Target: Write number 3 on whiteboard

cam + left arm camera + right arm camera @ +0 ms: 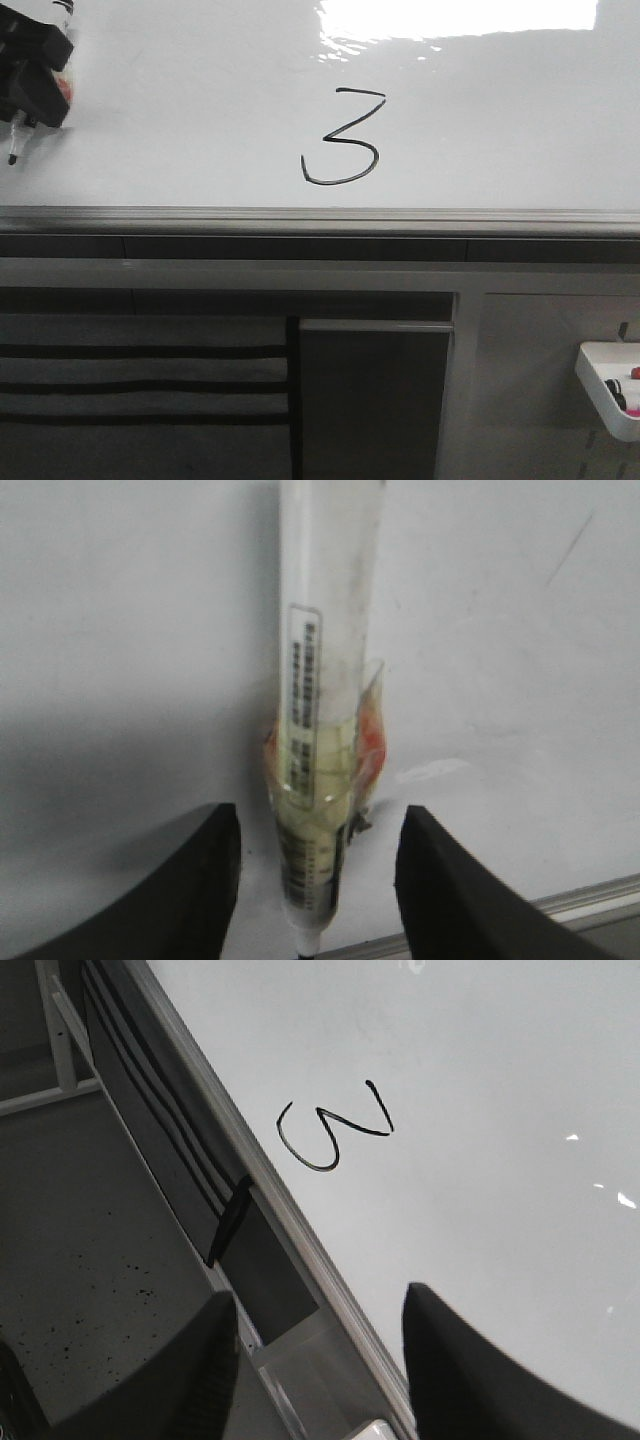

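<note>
The number 3 (345, 140) stands in thin black ink near the whiteboard's (200, 100) front edge, about the middle; it also shows in the right wrist view (335, 1132). My left gripper (28, 105) is at the board's far left. In the left wrist view its jaws (320, 830) are open, with a gap on each side of a taped white-bodied marker (325, 680) lying between them against the whiteboard (120, 600). The marker tip (13, 150) points toward the front edge. My right gripper (320, 1320) is open and empty over the whiteboard's (500, 1110) edge rail.
A grey metal rail (320, 218) runs along the board's front edge. Below it are a grey frame and a dark striped panel (140, 370). A small white tray (610, 385) with markers hangs at the lower right. A bright light patch (450, 18) reflects at the board's top.
</note>
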{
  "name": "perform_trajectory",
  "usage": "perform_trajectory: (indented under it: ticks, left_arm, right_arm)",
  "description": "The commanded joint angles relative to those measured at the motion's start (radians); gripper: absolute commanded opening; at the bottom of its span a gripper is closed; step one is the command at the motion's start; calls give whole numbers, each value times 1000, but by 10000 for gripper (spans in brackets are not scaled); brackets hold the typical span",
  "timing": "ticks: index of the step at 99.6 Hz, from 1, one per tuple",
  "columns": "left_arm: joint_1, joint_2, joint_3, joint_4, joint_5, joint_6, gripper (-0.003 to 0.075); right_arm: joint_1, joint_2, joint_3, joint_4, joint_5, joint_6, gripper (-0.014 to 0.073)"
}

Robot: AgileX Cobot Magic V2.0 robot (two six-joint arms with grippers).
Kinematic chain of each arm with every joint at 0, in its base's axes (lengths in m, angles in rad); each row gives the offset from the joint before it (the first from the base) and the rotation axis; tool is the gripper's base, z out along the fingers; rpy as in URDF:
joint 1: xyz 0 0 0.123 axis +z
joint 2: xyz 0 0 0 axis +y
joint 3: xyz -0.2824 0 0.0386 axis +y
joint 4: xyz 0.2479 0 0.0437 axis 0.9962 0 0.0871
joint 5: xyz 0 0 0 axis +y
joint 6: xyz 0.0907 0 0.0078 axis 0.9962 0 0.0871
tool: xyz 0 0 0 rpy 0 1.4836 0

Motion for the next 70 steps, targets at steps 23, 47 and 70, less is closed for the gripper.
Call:
perform_trajectory:
  ticks: [23,47,70]
  left_arm:
    - [2,-215,-158,139,317,-14,357]
    - [2,-517,-142,137,434,-14,357]
    - [2,-803,61,58,349,-14,356]
  right_arm:
    - [-6,-113,-28,-69,-12,347,330]
    - [-6,-210,-4,-354,82,884,328]
    - [-6,-319,223,-352,-94,954,328]
